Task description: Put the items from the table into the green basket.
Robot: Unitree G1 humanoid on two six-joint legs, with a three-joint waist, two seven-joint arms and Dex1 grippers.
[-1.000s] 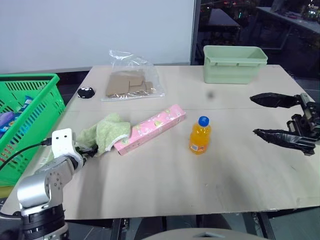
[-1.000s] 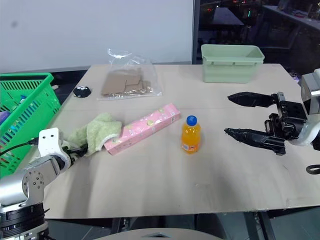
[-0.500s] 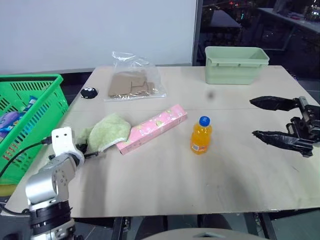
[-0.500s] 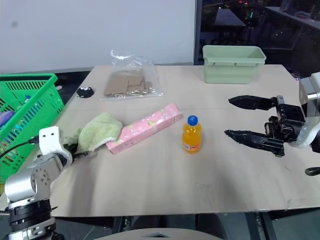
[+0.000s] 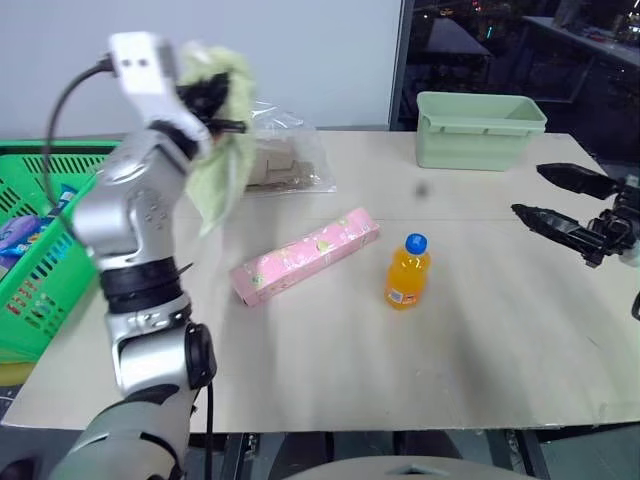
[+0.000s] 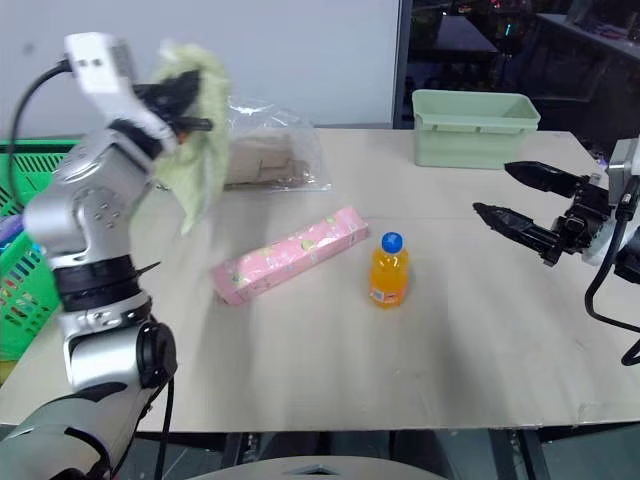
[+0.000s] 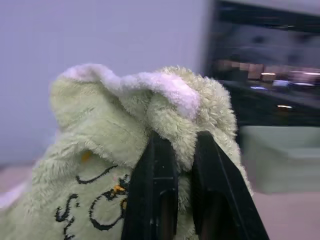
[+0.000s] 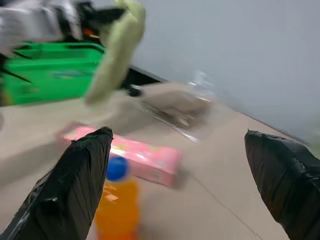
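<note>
High over the table's left part, my left gripper (image 5: 222,112) is shut on the pale green fluffy cloth (image 5: 222,160), which hangs from its fingers (image 7: 160,195). The long pink box (image 5: 305,256) lies flat on the table (image 5: 480,320) near the middle. Just right of it stands the small orange bottle (image 5: 405,272) with a blue cap. The green basket (image 5: 40,230) stands off the table's left edge with packets inside. My right gripper (image 5: 545,196) is open above the table's right side, empty, well right of the bottle.
A clear bag of brown cardboard pieces (image 5: 290,165) lies at the back of the table behind the cloth. A pale mint tub (image 5: 480,128) stands at the back right. My raised left arm (image 5: 140,250) rises over the table's left edge.
My left gripper shut on the cloth and lifted it from the table, up and to the right. My right gripper drifted right and away, still open.
</note>
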